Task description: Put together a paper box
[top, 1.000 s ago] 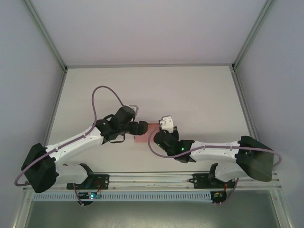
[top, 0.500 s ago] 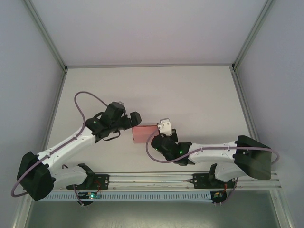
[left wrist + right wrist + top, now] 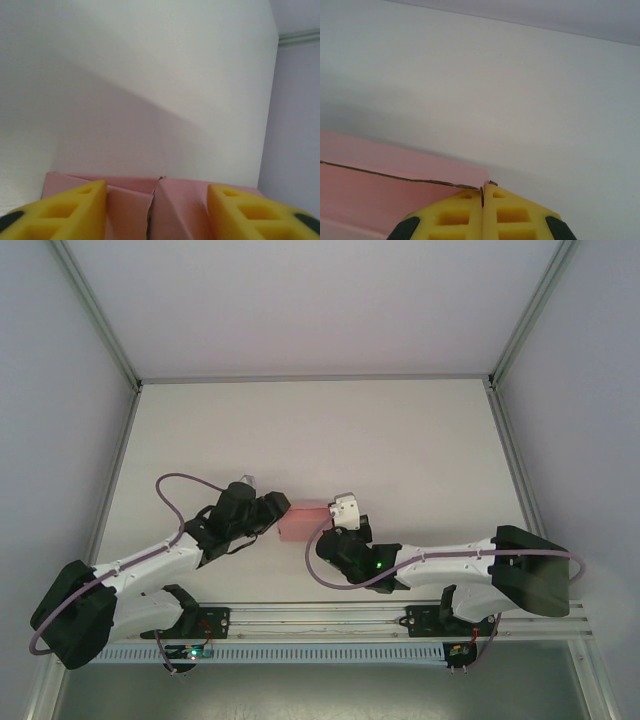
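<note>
The pink paper box (image 3: 303, 521) lies mid-table between my two grippers. My left gripper (image 3: 284, 513) is at its left end. In the left wrist view two pink flaps of the box (image 3: 185, 205) meet at a raised seam between the yellow fingers (image 3: 75, 210), and the card reaches both inner faces of my left gripper (image 3: 156, 212). My right gripper (image 3: 330, 519) is at the box's right end. In the right wrist view my right gripper (image 3: 483, 195) is shut, with a thin edge of the box (image 3: 380, 200) pinched in the seam between its fingers.
The white table (image 3: 400, 440) has grey walls at the back and on both sides, with metal frame posts (image 3: 100, 320) at the corners. Both arm bases sit on the rail (image 3: 320, 620) at the near edge.
My left gripper swung out to the left, then came back in low against the box's left end with its fingers narrowing around the flaps. The right gripper has kept its pinch.
</note>
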Available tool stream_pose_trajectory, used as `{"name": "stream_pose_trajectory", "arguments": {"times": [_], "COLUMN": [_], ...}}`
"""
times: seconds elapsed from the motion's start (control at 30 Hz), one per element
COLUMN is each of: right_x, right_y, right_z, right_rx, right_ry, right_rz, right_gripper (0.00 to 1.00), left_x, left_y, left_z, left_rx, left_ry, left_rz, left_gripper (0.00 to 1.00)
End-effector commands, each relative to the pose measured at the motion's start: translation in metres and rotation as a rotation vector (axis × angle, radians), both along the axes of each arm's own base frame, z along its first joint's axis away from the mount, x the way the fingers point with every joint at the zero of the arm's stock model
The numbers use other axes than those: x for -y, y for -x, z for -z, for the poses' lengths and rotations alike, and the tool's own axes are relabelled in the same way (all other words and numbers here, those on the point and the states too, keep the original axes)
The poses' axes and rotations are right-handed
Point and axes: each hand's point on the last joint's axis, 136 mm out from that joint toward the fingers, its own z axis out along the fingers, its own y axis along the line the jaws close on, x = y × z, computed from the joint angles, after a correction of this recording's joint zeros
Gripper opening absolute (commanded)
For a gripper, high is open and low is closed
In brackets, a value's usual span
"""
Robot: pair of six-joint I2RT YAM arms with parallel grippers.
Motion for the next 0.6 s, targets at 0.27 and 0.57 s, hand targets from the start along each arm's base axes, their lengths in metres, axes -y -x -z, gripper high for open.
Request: {"name": "stream_pose_trajectory", "arguments": {"times": [0.27, 0.57], "right_x": [0.0, -0.001], "right_y": [0.01, -0.001], "right_z": [-0.022, -0.032], "right_rx": [-0.027, -0.073], "right_ry": [-0.191, -0.338], "right_rz": [-0.05, -0.047], "right_gripper": [0.38, 0.66], "left_x": [-0.005, -0.002], "left_y": [0.015, 0.021], "left_z": [0.045, 0.045], "left_rx": [-0.045, 0.074], "left_ry": [-0.127, -0.22], "left_rz": [0.045, 0.086], "left_gripper": [0.39, 0.34]}}
